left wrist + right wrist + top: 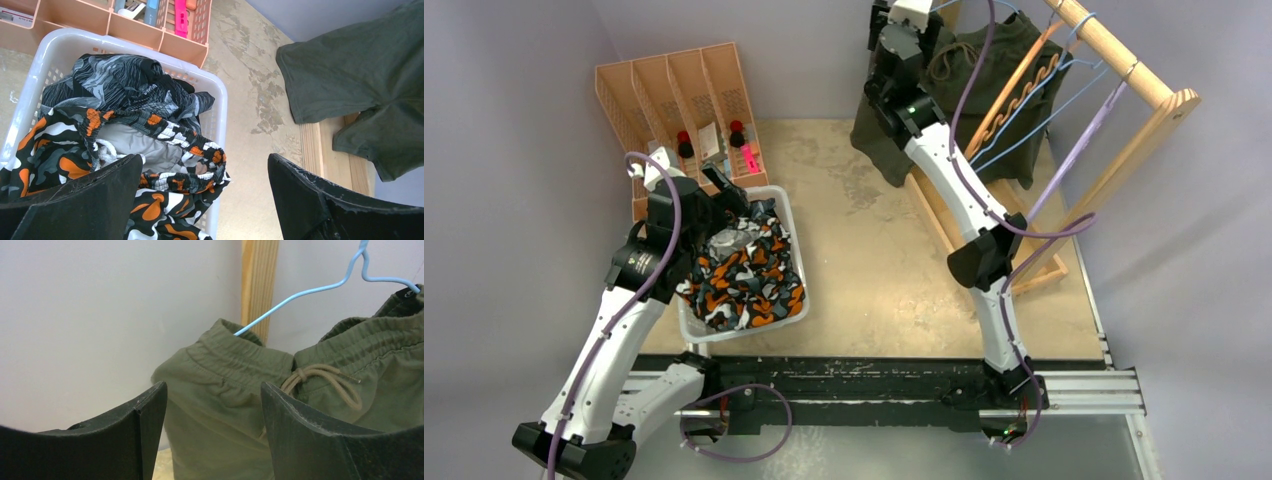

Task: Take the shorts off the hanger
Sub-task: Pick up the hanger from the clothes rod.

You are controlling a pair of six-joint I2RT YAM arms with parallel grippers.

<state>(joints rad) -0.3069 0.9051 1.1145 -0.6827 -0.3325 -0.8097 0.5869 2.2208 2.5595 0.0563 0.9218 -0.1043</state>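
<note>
The olive shorts hang on a blue wire hanger at the far right of the table. The waistband is up and the legs drop straight down, so their long axis is vertical. In the overhead view the right arm and the wooden rack hide part of them. How the hanger passes through the waistband is partly hidden by the cloth.

The right wrist camera shows the knotted drawstring and the gathered waistband. The right gripper is just in front of them, its fingers spread with nothing between. The left wrist and overhead cameras show the two leg hems, above the rack's base.

The left gripper hangs over the white basket, fingers wide apart and holding nothing. In the basket the orange camouflage shorts lie crumpled, partly over the grey camouflage shorts; what lies beneath them is hidden. Behind the basket stands an orange organizer, its contents including a pink item and a blue one.
</note>
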